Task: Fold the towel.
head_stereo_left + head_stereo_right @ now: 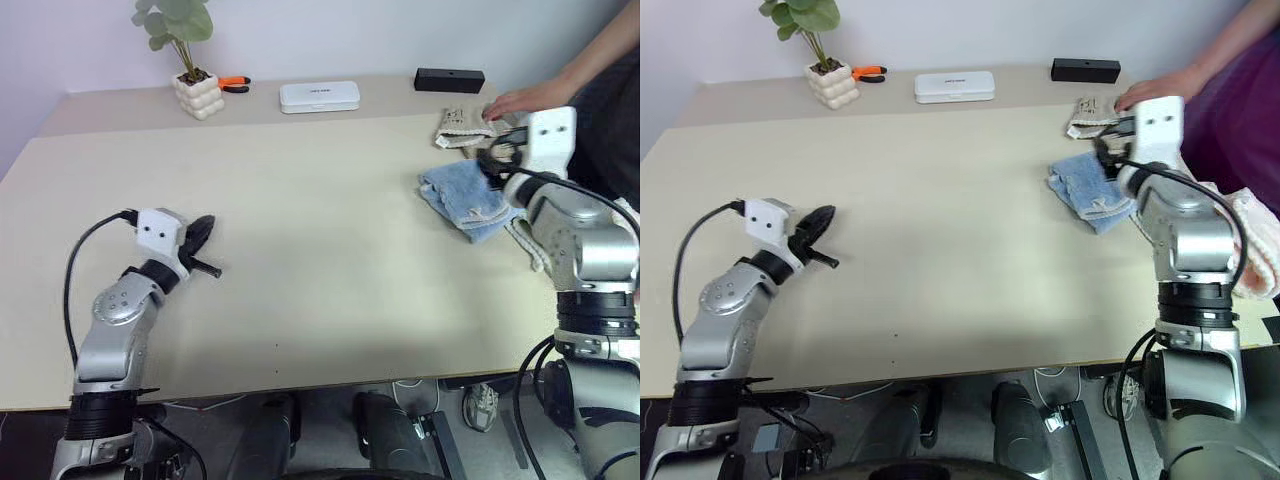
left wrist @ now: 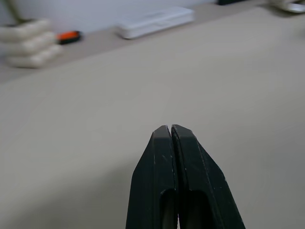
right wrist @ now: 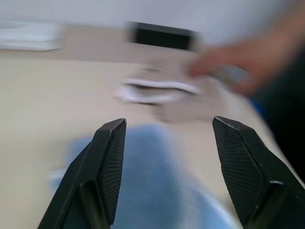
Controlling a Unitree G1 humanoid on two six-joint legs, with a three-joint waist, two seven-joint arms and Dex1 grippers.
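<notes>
Two black-fingered grippers: the left gripper (image 1: 203, 233), fingers pressed together, hovers over bare beige desk (image 1: 320, 260); the right gripper (image 3: 167, 143), fingers wide, hangs above the crumpled light blue terry towel (image 1: 462, 198) at the desk's right. Smooth it flat before folding.

This looks like a lab or test room set up as a plain work area. A wide beige counter (image 1: 300, 260) stands against a bare pale wall (image 1: 330, 30). Along its far edge sit a potted plant (image 1: 185, 50), orange-handled pliers (image 1: 235, 83), a flat white box (image 1: 319, 96) and a black box (image 1: 449, 79). Cables (image 1: 800, 405) run loose under the counter. A person's hand (image 1: 520, 100) reaches in at the far right.
</notes>
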